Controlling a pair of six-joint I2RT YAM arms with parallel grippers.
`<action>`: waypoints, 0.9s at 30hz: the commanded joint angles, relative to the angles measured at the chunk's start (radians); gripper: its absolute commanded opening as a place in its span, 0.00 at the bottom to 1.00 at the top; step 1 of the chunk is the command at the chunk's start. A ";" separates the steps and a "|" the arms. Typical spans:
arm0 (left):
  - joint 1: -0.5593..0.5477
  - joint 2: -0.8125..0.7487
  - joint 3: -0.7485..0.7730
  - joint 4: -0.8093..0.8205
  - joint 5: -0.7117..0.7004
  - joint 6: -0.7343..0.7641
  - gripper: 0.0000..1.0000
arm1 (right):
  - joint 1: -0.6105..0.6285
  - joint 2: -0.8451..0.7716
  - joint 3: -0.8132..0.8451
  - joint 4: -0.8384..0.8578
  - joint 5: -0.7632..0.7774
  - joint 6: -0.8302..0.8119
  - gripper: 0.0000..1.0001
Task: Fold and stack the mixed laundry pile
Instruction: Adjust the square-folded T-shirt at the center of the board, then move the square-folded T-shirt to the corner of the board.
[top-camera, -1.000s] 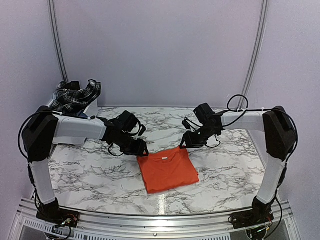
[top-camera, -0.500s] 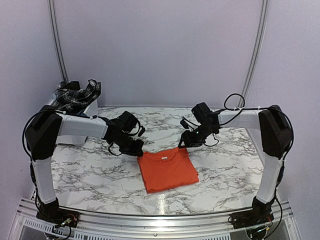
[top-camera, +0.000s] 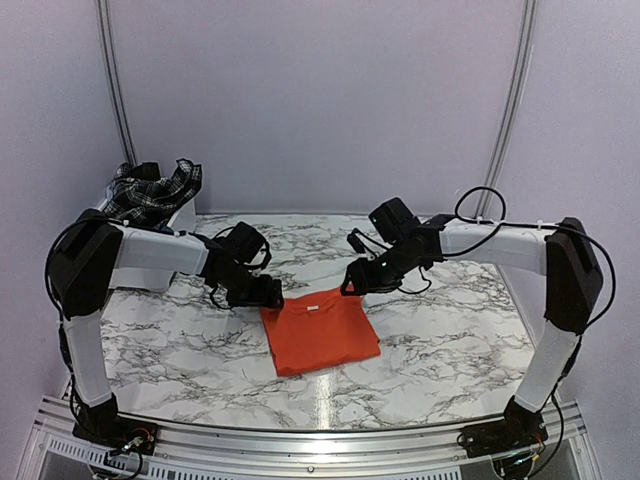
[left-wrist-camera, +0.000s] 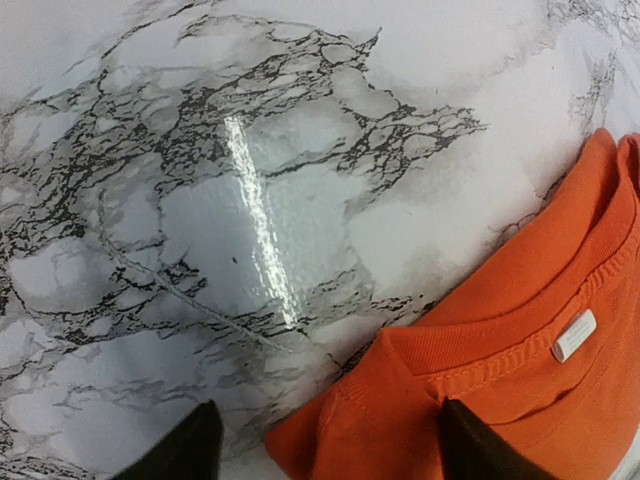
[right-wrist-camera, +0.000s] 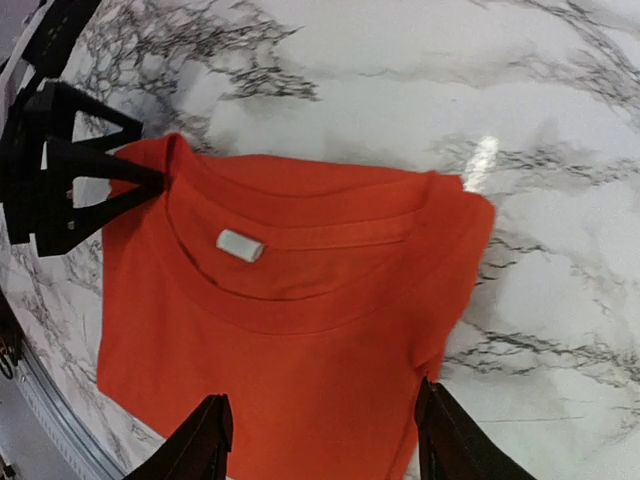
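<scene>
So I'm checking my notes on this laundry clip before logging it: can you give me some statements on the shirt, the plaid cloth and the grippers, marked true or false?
1. The orange T-shirt lies folded on the marble table. True.
2. The plaid piece is spread flat beside it. False: it is heaped in the white bin at the far left.
3. The left gripper and right gripper sit at the shirt's two collar-end corners. True.
4. No neck label shows. False: a white neck label shows inside the collar.
5. The right gripper is pinched shut. False: its fingers stand apart over the shirt.
</scene>
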 joint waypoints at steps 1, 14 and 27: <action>0.013 -0.100 -0.010 -0.043 -0.093 -0.019 0.97 | 0.168 -0.001 0.048 -0.045 0.088 0.158 0.60; 0.072 -0.414 -0.049 -0.134 -0.112 -0.016 0.99 | 0.387 0.345 0.302 -0.219 0.292 0.354 0.71; 0.123 -0.490 -0.120 -0.162 -0.096 0.021 0.99 | 0.045 0.359 0.160 -0.153 0.332 0.210 0.74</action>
